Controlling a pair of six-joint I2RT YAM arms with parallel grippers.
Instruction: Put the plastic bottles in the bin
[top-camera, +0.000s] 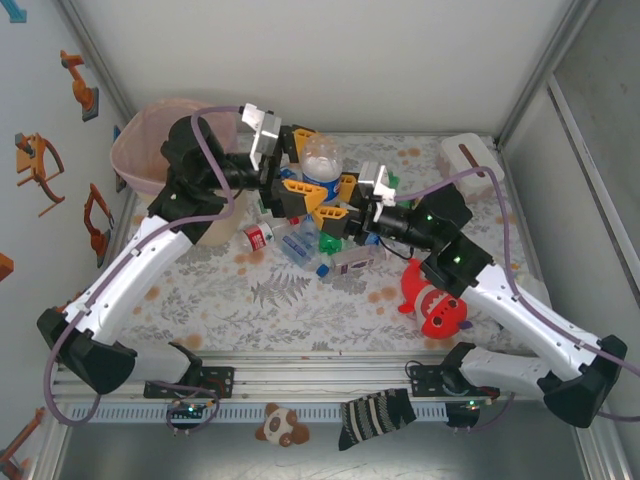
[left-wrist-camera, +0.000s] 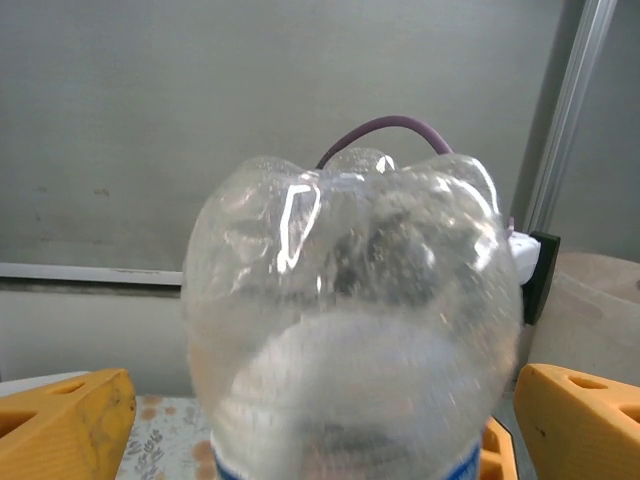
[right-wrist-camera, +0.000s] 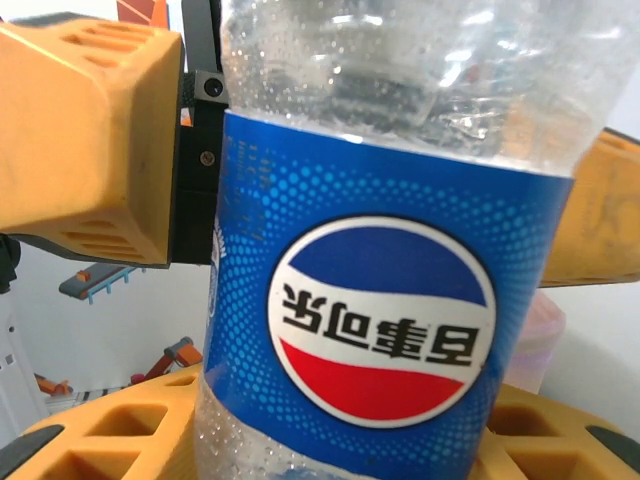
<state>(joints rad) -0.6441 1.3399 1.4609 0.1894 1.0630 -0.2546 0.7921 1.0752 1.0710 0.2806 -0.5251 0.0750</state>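
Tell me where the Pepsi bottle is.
In the top view, the Pepsi bottle is up off the table at centre back, between the left claw and right claw, to the right of the bin.

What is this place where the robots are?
Probably a robot practice booth, not a home: plain walls in a metal frame, two arms bolted to a rail, and bottles, a bin and a plush toy set out.

Top external: high, behind the arm bases (top-camera: 90, 360) at frame bottom, looking steeply down over the whole worktop (top-camera: 250, 290). Left wrist: facing the grey right-hand wall, very near the upturned base of the clear bottle (top-camera: 322, 160) (left-wrist-camera: 350, 320). Right wrist: seemingly closer, against its blue label (right-wrist-camera: 380, 330). Shared by all: that bottle, upper centre of the top view.
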